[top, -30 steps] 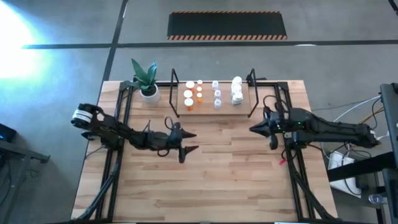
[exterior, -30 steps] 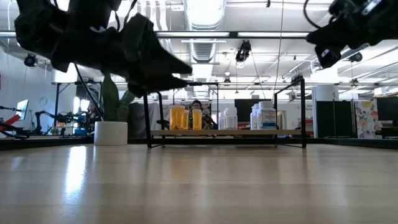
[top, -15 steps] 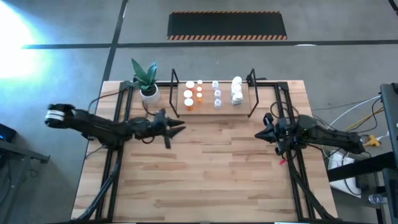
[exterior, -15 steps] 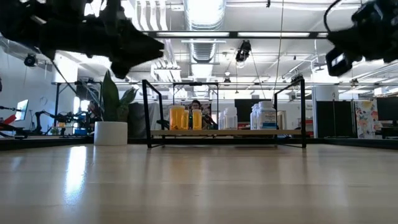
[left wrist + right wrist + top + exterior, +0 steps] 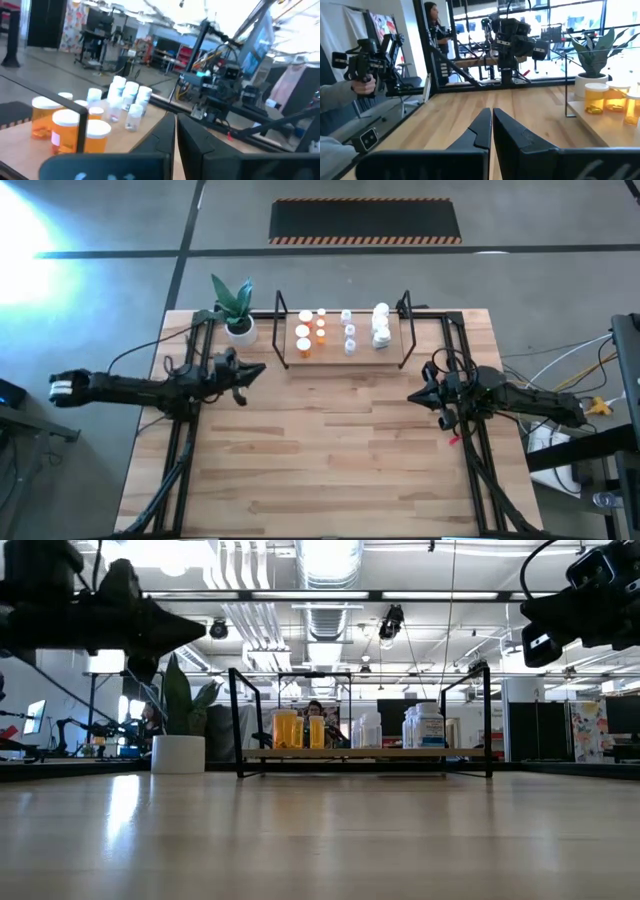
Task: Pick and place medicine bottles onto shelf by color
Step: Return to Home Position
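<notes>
The shelf point(image 5: 335, 353) stands at the table's far middle on its black wire frame. The medicine bottles stand upright on its board in groups: orange point(image 5: 304, 331) at the left, pale clear point(image 5: 349, 332) in the middle, white point(image 5: 381, 326) at the right. The low view shows them in a row point(image 5: 300, 730). My left gripper point(image 5: 260, 368) hovers shut and empty near the shelf's left end, above the table. My right gripper point(image 5: 412, 395) hovers shut and empty by the shelf's right end, a little nearer. Both sets of fingers point(image 5: 175, 135) point(image 5: 491, 125) show closed with nothing between them.
A white plant pot point(image 5: 240, 328) with green leaves stands left of the shelf, close to my left gripper. Black frame rails point(image 5: 185, 430) point(image 5: 478, 460) run along both table sides. A person point(image 5: 350, 95) holding a device stands beyond the table's left side. Bare wood point(image 5: 330, 460) lies nearer.
My left gripper has drawn back from the table's middle toward the left and far edges, and its open fingers have shut on nothing. My right gripper has sunk a little, staying shut. The bottles and the shelf have not moved.
</notes>
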`<state>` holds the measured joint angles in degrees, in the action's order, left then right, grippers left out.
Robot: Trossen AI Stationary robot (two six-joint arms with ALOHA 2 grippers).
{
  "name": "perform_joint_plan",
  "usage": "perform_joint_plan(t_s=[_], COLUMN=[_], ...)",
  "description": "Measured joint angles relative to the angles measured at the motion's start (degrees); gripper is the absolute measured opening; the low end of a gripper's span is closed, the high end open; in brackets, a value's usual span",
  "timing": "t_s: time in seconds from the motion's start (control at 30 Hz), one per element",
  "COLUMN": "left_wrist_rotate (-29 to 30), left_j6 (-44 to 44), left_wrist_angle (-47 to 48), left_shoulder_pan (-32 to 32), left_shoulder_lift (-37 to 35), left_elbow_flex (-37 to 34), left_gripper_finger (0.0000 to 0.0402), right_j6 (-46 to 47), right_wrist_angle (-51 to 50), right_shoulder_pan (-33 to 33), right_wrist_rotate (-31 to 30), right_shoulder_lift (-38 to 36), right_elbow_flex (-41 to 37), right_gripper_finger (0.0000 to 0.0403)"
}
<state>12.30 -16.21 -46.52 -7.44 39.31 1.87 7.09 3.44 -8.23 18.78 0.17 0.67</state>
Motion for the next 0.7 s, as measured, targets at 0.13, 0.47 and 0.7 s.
perform_joint_plan(t_s=[0.13, 0.47, 0.7], left_wrist_rotate=[-8.1, -16.8, -12.4], left_j6=[-0.2, 2.8, 6.3], left_wrist_angle=[7.0, 25.0, 37.8], left_shoulder_pan=[-6.1, -17.2, -10.2], left_shoulder_lift=[-6.7, -23.7, -38.9], left_elbow_flex=[-1.3, -1.4, -1.4], left_gripper_finger=[0.0, 0.0, 0.0], right_j6=[-0.1, 1.5, 2.4], right_wrist_angle=[-0.2, -0.5, -1.0], right_shoulder_pan=[0.0, 0.1, 0.1], right_wrist_rotate=[-0.1, -0.9, -4.9], right_shoulder_lift=[-0.1, 0.9, 1.4], right_elbow_flex=[0.0, 0.0, 0.0], right_gripper_finger=[0.0008, 0.0008, 0.0008])
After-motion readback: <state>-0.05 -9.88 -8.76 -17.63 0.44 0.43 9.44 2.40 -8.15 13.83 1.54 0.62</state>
